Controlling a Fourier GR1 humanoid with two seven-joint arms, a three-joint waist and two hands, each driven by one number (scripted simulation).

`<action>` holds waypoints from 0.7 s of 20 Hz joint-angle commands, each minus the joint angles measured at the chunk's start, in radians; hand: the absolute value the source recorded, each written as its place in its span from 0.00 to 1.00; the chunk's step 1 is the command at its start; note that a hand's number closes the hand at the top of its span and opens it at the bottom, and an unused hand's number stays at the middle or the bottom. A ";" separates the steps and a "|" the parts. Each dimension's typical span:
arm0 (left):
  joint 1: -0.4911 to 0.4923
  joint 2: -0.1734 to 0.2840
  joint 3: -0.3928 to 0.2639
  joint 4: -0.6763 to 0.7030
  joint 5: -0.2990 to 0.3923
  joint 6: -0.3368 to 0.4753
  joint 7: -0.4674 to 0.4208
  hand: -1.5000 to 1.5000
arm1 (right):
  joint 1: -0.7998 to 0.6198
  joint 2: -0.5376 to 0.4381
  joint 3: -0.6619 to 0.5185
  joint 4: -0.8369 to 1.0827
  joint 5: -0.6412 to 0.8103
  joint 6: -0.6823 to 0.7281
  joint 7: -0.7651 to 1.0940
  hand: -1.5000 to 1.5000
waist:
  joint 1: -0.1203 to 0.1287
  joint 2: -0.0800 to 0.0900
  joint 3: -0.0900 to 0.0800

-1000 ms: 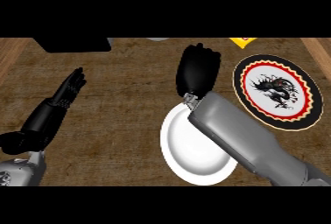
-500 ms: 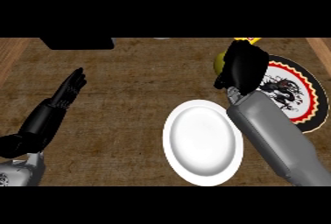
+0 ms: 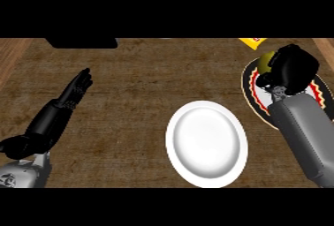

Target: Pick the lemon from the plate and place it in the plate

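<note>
My left hand (image 3: 73, 94) lies open and resting over the counter's (image 3: 130, 88) left side, fingers straight and pointing toward the far edge, holding nothing. Beyond it, at the far left corner, sits a dark block (image 3: 81, 43) I cannot identify.

Near the middle of the counter, toward the near edge, is the white plate (image 3: 206, 142), bare, and by my reading not the place where the fruit should end up.

Further right, close to the counter's right edge, is the patterned plate (image 3: 250, 90), dark with a pale rim and red-and-white markings; my right forearm covers much of it. The lemon (image 3: 265, 62) is held over its far part, and only a yellow sliver shows beside my right hand (image 3: 291, 66). That hand is over the lemon with its fingers curled down around it. A yellow object (image 3: 252, 42) shows at the far edge just beyond.

I judge the lemon light and stiff enough to take a squeeze without harm, but its rounded, waxy skin could let it roll or slip out sideways. I would hold it across its widest part, thumb opposite fingers, and lower it onto the patterned plate before letting go.
</note>
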 commanded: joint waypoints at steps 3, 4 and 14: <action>-0.014 -0.008 0.014 0.014 0.007 -0.023 -0.009 0.50 | 0.030 0.006 -0.155 0.212 -0.098 -0.112 -0.061 1.00 | 0.013 0.006 0.000; -0.016 -0.015 -0.003 0.004 -0.013 -0.013 -0.002 0.50 | 0.035 0.005 -0.188 0.228 -0.144 -0.092 -0.070 1.00 | 0.013 0.006 0.001; -0.034 -0.014 0.057 0.027 -0.009 -0.053 0.006 0.50 | 0.017 -0.005 -0.294 0.487 -0.211 -0.343 -0.443 0.00 | 0.013 0.004 0.001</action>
